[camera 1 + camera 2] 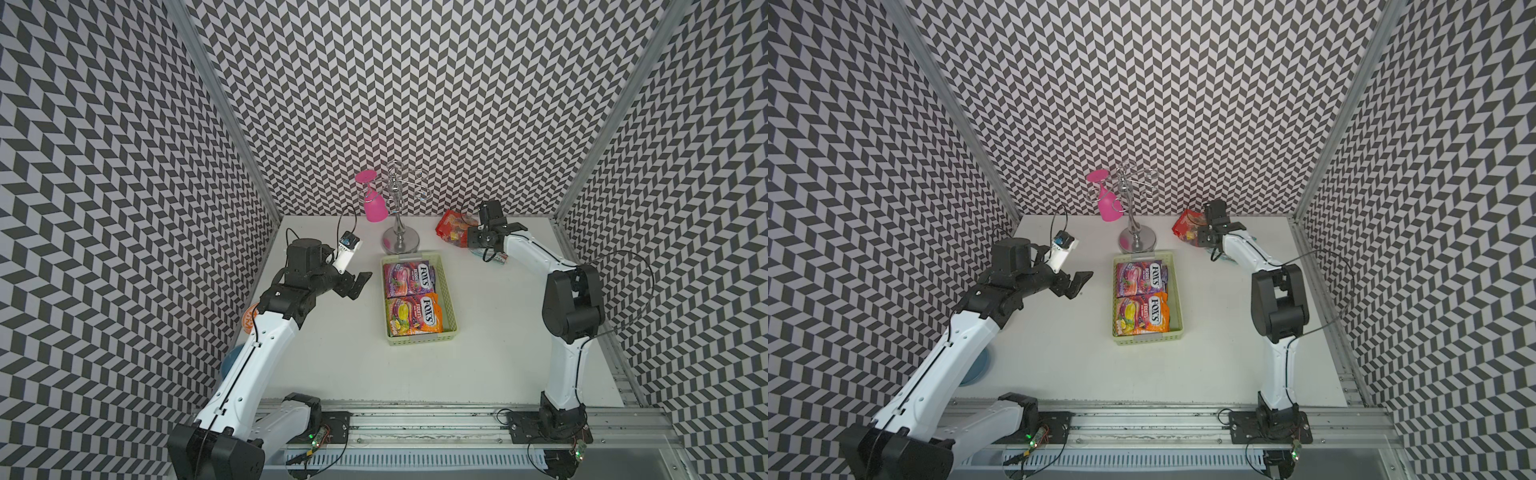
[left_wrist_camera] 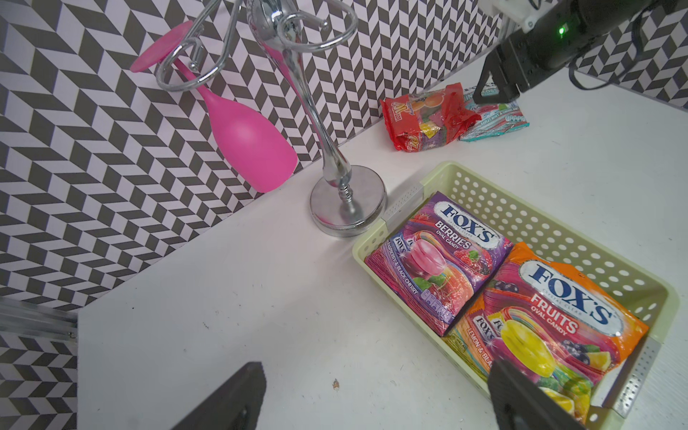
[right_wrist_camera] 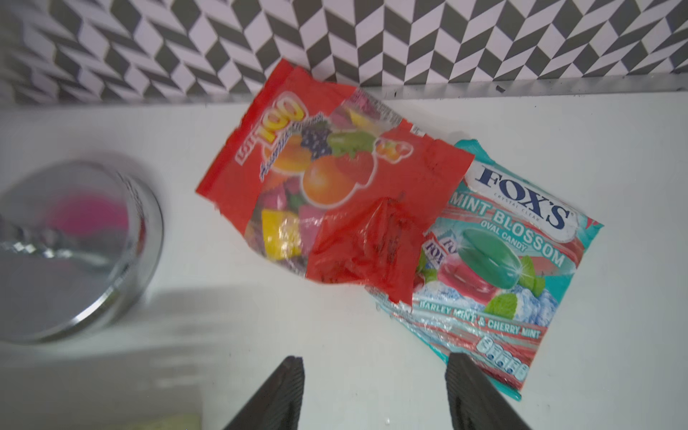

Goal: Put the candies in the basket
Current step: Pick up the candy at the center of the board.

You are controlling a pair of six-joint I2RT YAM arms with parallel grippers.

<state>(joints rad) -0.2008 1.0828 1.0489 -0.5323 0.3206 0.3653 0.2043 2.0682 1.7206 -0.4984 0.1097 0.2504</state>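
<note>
**A:** Where do the grippers stand?

**B:** The right gripper [image 3: 375, 357] hangs low over the tabletop near its far right corner. Its jaws are partly apart with nothing between them. In the right wrist view one finger crosses in front of a corner of the teal bag [image 3: 521, 242]. The left gripper [image 2: 376, 368] is spread wide and empty, high above the tabletop to the left of the basket [image 2: 521, 208].

**A:** And what does the basket hold?

**B:** It sits in the middle of the tabletop. The purple bag [image 1: 409, 278] is at its far end and the orange bag [image 1: 413, 318] at its near end. They lie flat, edge to edge, and cover the floor. In both top views there seem to be further bag edges under them, so more may be stacked below, but I can't count them.

**A:** What's left outside?

**B:** I see two bags. The red bag [image 3: 335, 193] lies close to the tabletop's far edge, and one end of it rests on the teal bag. Both are well apart from the basket, to the right of the chrome stand [image 1: 401, 243], which has a pink glass [image 1: 375, 208] hanging from it.

**A:** So how far along is it?

**B:** Well past halfway, I'd say. At least two bags are in and these two are left. The right arm is the one placed to take them, probably the red bag first since it lies on top.
</note>
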